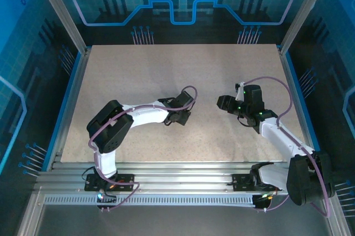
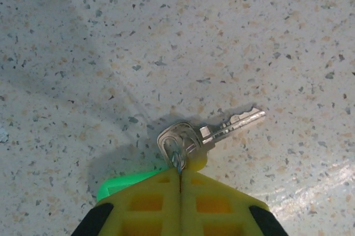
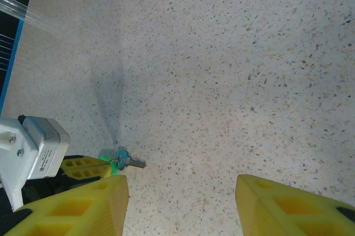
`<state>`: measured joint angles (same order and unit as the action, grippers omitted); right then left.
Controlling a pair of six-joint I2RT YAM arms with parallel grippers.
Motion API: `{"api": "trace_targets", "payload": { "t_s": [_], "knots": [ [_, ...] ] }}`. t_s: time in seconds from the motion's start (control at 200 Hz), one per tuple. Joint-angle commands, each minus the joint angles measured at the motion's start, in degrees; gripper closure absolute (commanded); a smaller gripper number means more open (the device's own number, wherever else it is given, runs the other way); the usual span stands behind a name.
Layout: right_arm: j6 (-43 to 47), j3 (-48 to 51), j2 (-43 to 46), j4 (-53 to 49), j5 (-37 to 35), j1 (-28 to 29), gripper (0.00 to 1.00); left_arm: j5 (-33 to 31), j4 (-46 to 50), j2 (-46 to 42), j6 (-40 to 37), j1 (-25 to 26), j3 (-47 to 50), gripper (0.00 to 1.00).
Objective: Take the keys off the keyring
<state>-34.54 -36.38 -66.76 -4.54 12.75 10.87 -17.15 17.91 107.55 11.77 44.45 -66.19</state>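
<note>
Keyring (image 2: 177,161) (mostly hidden) sits pinched inside left gripper (image 2: 179,177); key (image 2: 233,125) protrudes.

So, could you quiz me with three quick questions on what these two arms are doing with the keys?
1. True or false: the left gripper is shut on the keys.
2. Pick one: the right gripper is A) open and holding nothing, B) shut on a key, C) shut on nothing.
3. Fill the gap: the fingers of both grippers are coloured ____.
Key: 1 true; 2 A; 3 yellow.
</note>
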Motion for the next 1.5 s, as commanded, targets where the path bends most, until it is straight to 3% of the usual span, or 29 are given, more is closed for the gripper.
{"api": "trace_targets", "payload": {
  "t_s": [0.0,0.115,0.34,0.47,0.795,0.941,1.166,1.371,1.431,1.491],
  "knots": [
    [-0.5,-0.4,1.3,-0.6,2.3,0.6,0.45,0.8,5.5,-6.2,-2.6,0.5,-3.0,1.0],
    [1.5,-2.9,1.6,-1.4,6.8,0.7,0.46,4.7,11.8,-11.6,-7.2,0.1,-7.9,1.0],
    [6.7,-7.6,3.9,2.0,20.0,2.6,0.51,21.4,22.6,-17.3,-12.8,-3.4,-21.3,1.0],
    [10.0,-9.1,6.6,4.8,21.0,5.9,0.54,29.0,24.7,-18.9,-14.0,-5.5,-26.4,1.0],
    [12.8,-17.0,5.1,8.4,35.0,7.9,0.55,39.9,25.8,-21.3,-17.1,-7.4,-30.7,1.0],
    [14.0,-19.2,3.3,8.7,37.9,9.8,0.61,43.4,25.2,-22.2,-17.2,-7.4,-30.4,1.0],
    [15.4,-19.4,2.9,8.1,37.9,11.3,0.62,45.0,23.2,-23.9,-16.9,-7.5,-29.3,1.0],
    [15.3,-19.4,3.1,8.7,37.9,11.5,0.72,46.3,22.4,-24.9,-16.6,-7.5,-28.7,1.0],
    [15.5,-19.6,3.1,8.9,37.6,11.7,0.72,46.8,22.2,-25.0,-16.5,-7.6,-28.6,1.0],
    [15.6,-19.8,2.9,8.6,37.0,11.8,0.64,47.2,22.0,-25.3,-16.5,-7.6,-28.4,1.0]
  ]
}}
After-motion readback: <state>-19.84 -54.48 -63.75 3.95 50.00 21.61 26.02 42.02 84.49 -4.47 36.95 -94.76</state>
